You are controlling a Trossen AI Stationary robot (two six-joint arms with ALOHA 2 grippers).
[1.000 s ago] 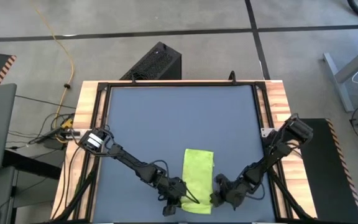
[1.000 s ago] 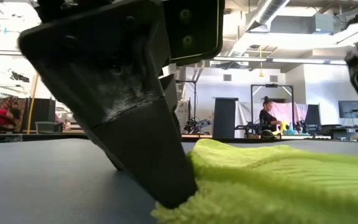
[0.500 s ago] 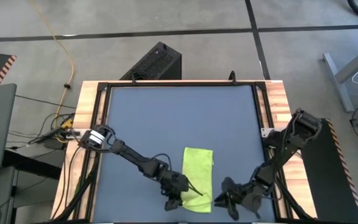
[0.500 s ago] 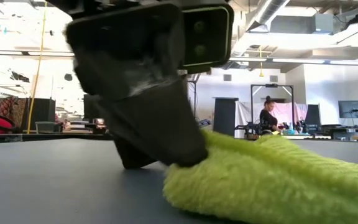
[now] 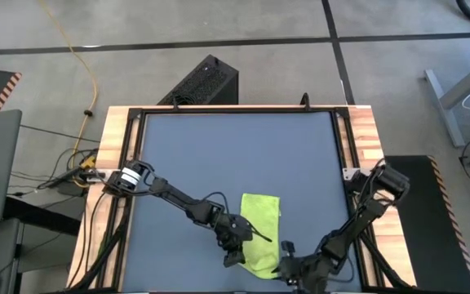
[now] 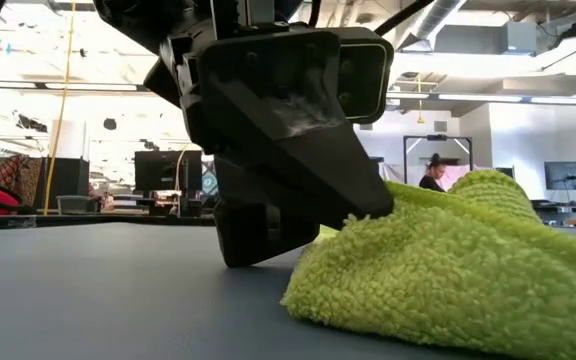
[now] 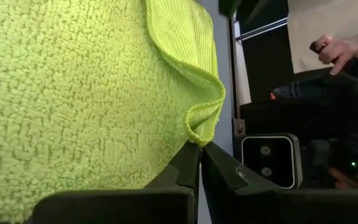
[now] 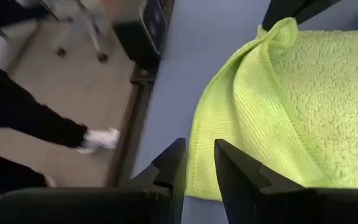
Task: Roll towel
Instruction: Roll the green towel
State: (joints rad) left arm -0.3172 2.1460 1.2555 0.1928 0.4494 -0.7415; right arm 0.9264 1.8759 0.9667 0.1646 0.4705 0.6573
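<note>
Down at the near edge of the blue mat (image 5: 235, 155), the left gripper (image 7: 199, 149) pinches a folded-up corner of the fluffy lime towel (image 5: 259, 233). Just beside it, the right gripper (image 8: 197, 163) straddles the towel's ribbed hem, fingers parted.

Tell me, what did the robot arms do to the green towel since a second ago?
The left gripper, shut on the towel, dragged its near corner up and over, bunching that end. The right gripper turned and shifted to the near right edge, fingers apart. The towel's far end stayed flat on the table.
</note>
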